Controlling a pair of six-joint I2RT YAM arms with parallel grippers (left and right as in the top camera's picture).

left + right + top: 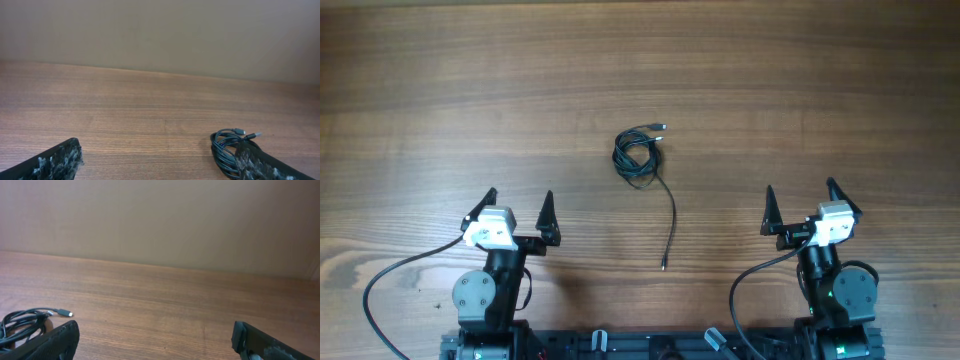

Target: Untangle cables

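Reaching for the cables (638,155) is the step in hand, and I judge it goes best if the two arms split the work, one pinning the knot while the other draws a free end out of it. The left gripper (518,205) and the right gripper (800,200) both hover near the robot's edge of the table (820,80), jaws spread wide and holding nothing, each well apart from the cords. The cables lie about midway between the arms and farther out on the wood, a small tight coil (636,158) with one long tail (673,215) trailing from it. That tail gives the bundle its long axis, running from the coil back toward the robot with a gentle bow to the right, its tip (663,265) pointing at the gap between the two bases. A short plug (661,127) pokes out of the coil's far side, aimed away and to the right. The tail looks the easier grasp since it lies flat and alone. Coming down across it, not along it, should let the fingers close on so thin a cord, and a slow pull may keep the loops from cinching tighter.
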